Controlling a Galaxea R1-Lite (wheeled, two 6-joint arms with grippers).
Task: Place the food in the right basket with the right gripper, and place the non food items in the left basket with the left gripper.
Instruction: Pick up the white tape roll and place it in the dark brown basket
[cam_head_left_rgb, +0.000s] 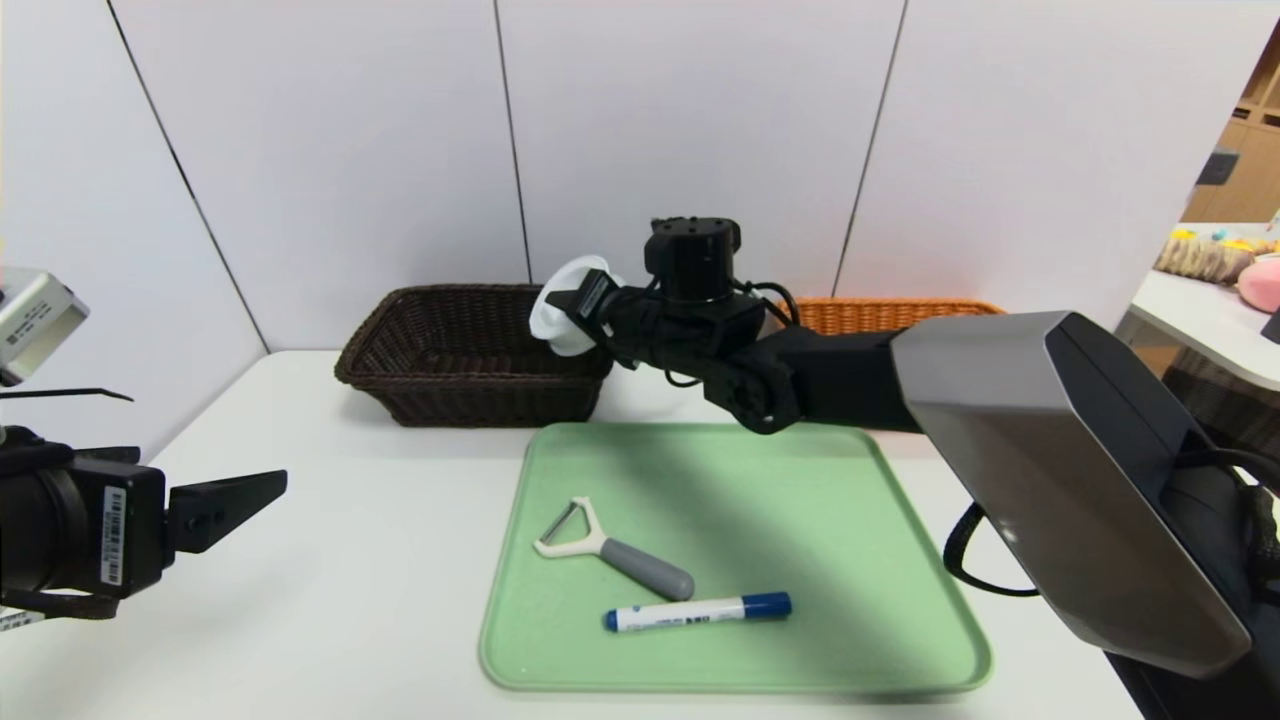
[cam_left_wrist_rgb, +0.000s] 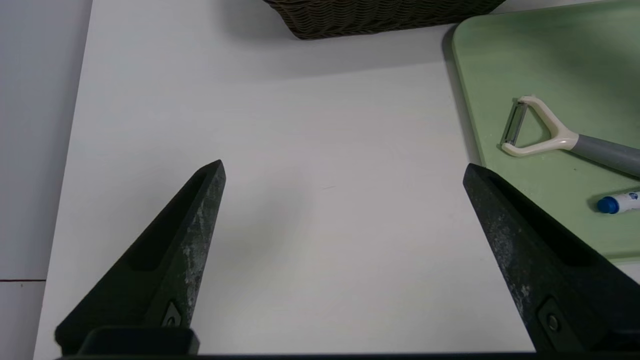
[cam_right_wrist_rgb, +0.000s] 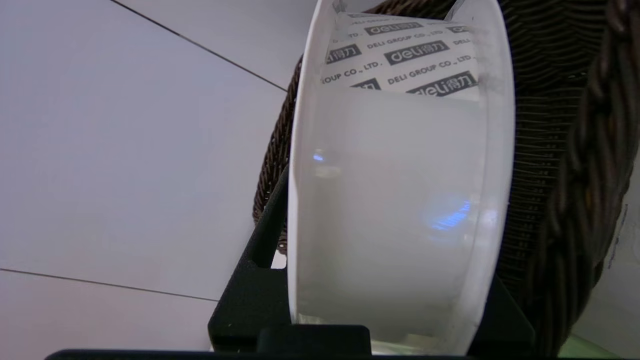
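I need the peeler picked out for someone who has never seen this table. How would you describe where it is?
Start at the green tray in the middle of the white table. Two things lie near its front left corner: the peeler and, nearer the front edge, a blue marker. The peeler has a cream Y-shaped head and a grey handle.

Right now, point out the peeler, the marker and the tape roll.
peeler (cam_head_left_rgb: 640, 564): head view, on its grey handle.
marker (cam_head_left_rgb: 690, 612): head view, on its white barrel.
tape roll (cam_right_wrist_rgb: 395, 210): right wrist view, on its clear wound face.
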